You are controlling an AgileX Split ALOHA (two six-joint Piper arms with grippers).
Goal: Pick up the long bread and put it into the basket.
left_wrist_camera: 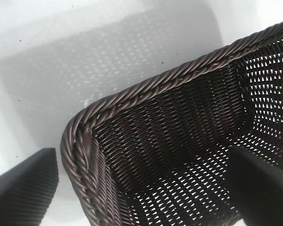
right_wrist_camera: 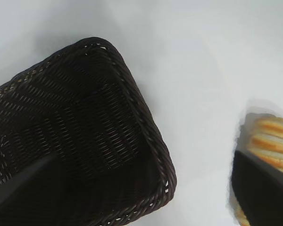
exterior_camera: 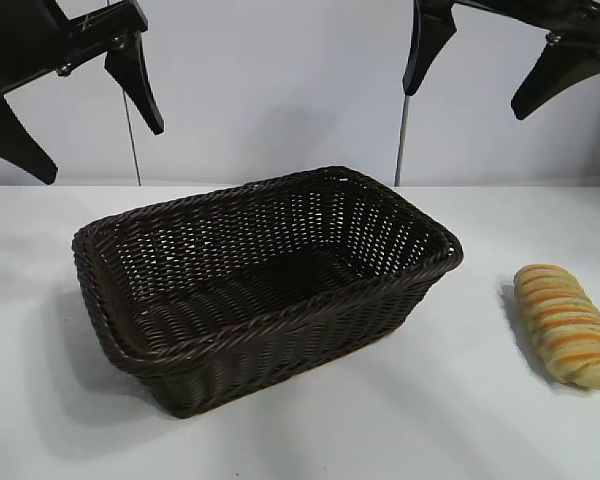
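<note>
Both raised, right tool [exterior_camera: 492, 72] and left tool [exterior_camera: 80, 125] open; long bread [exterior_camera: 566, 325] untouched on table [exterior_camera: 460, 420], right of basket [exterior_camera: 280, 310].

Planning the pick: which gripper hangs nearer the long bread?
The right gripper, open above the long bread; the left gripper hangs beyond the basket.

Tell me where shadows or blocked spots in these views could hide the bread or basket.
Exterior view: soft shadows fall on the table beside the basket and the long bread; both read clearly. Left wrist view: a patterned shadow of the weave lies on the table. Right wrist view: a dark finger of the right gripper covers part of the bread.
</note>
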